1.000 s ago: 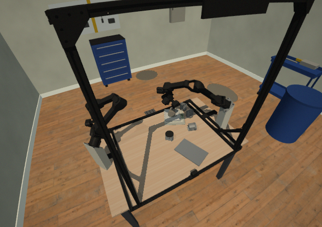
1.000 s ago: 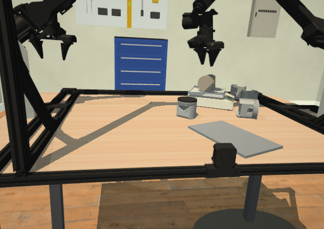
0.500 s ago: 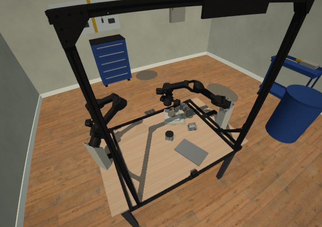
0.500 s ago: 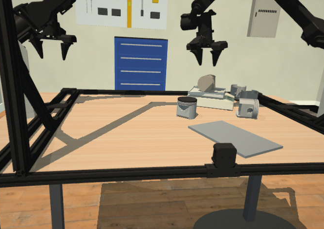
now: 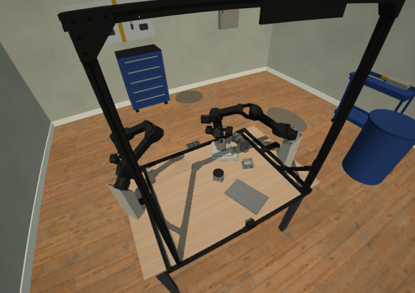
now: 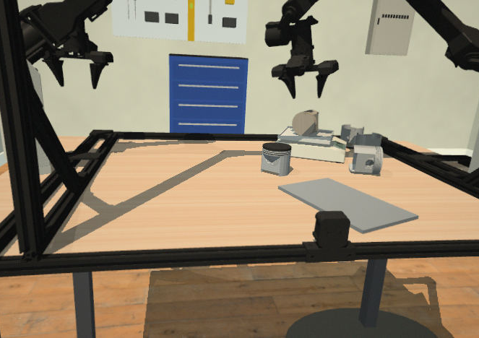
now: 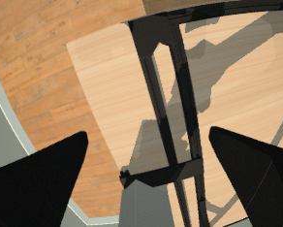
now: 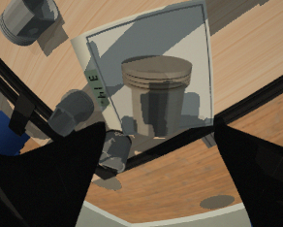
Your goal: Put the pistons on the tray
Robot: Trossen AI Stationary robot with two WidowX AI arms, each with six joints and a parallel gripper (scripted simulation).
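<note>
Two black arms are mounted at a wooden table (image 5: 166, 207) (image 6: 167, 223) (image 7: 107, 87) (image 8: 252, 53). The left gripper (image 6: 78, 87) (image 7: 149, 135) is held high, its fingers wide apart with nothing between them. The right gripper (image 5: 221, 138) (image 6: 306, 96) (image 8: 161, 129) is poised above the scale, its fingers also set wide and empty.

The flat steel tray (image 5: 246, 195) (image 6: 347, 203) is laid flat on the table, with no piston on it. Beyond it, the scale (image 5: 225, 159) (image 6: 319, 154) (image 8: 78, 46) is topped by a brownish piston (image 5: 221, 146) (image 6: 305, 122) (image 8: 157, 97), lying on its side. A dark-crowned piston (image 5: 218, 175) (image 6: 275, 159) is stood upright between scale and tray; a silver piston (image 5: 247, 163) (image 6: 366, 159) (image 8: 26, 21) is laid on its side near the scale. Two grey pistons, one nearer (image 5: 244, 144) (image 6: 369, 139) (image 8: 72, 112) and one farther (image 5: 236, 137) (image 6: 352, 133) (image 8: 115, 151), are seen beside the scale. On its small green display (image 5: 234, 149) (image 6: 339, 144) (image 8: 98, 87), dark digits resembling 3, 1 and 4 are shown, though the full reading cannot be made out.
</note>
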